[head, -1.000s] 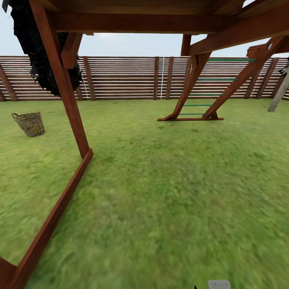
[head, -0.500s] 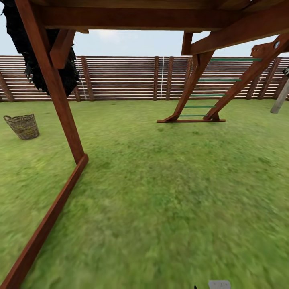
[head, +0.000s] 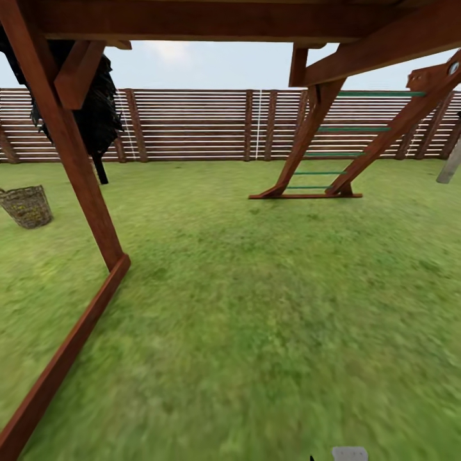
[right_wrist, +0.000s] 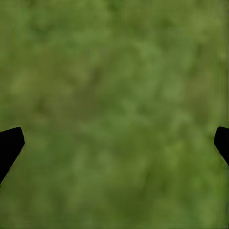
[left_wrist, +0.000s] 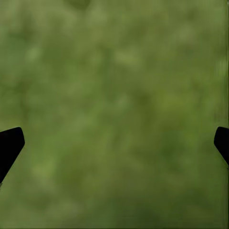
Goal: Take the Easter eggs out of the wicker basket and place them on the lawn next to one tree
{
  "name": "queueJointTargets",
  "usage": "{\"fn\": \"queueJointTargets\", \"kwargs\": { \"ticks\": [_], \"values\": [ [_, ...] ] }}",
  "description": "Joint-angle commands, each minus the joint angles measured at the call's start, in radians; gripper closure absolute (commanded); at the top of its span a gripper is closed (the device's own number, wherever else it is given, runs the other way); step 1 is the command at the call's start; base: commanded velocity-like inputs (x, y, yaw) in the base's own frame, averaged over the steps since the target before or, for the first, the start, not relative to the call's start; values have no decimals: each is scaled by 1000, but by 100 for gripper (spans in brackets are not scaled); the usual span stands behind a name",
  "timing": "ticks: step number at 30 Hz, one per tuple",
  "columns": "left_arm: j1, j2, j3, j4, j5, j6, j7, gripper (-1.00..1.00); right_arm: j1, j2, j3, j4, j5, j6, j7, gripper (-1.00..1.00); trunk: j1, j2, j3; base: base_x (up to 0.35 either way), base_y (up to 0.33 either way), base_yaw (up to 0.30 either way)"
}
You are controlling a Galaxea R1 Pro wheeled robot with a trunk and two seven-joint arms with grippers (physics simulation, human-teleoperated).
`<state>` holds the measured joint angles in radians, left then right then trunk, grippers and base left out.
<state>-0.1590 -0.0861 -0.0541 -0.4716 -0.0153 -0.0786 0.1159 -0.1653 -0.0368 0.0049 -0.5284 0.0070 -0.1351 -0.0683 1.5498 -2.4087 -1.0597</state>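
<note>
Nearest the camera, in the left wrist view, the left pincer (left_wrist: 114,143) hangs over blurred green grass, its two black fingertips (left_wrist: 9,145) at opposite edges of the picture, spread wide with nothing between them. In the right wrist view the right pincer (right_wrist: 114,143) stands the same way: black fingertips (right_wrist: 9,145) far apart over grass, holding nothing.

In the head view a small pale grey part (head: 349,453) pokes in at the lower edge. The patchy green lawn (head: 256,307) spreads out ahead. A reddish-brown wooden ground beam (head: 61,358) runs from the lower left corner to the foot of a slanted reddish-brown wooden post (head: 67,153), which rises to the reddish-brown overhead beams (head: 192,19) across the top of the view.

Left of that post, well apart from it and near the left edge, the round brown wicker basket (head: 27,206) stands upright on the grass; its contents cannot be made out at this range. Behind it a dark tree with a black trunk (head: 96,121) stands partly hidden by the post.

Farther off to the right, a reddish-brown wooden ladder frame with green rungs (head: 333,153) leans up to the overhead beams, its foot on the grass. A pale grey-beige slanted trunk (head: 449,168) shows at the right edge. At the back, the brown horizontal-slat wooden fence (head: 192,125) closes off the garden under a pale sky.
</note>
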Motion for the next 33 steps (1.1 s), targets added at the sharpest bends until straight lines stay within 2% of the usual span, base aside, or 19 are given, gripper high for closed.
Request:
{"fn": "queueJointTargets", "kwargs": {
  "ticks": [1, 11, 33],
  "values": [
    [0, 1, -6, 1, -2, -3, 8, -100, 0, 0, 1, 1, 1, -3, -3, -100, 0, 0, -1, 335, -37, 24],
    [0, 0, -6, 1, -2, -3, 8, -100, 0, 0, 0, 1, 1, -3, -3, -100, 0, 0, -1, 335, -24, 112],
    [0, 0, -6, 1, -2, -3, 8, -100, 0, 0, 1, 1, -1, -3, -2, -100, 0, 0, -1, 335, -138, 63]
  ]
}}
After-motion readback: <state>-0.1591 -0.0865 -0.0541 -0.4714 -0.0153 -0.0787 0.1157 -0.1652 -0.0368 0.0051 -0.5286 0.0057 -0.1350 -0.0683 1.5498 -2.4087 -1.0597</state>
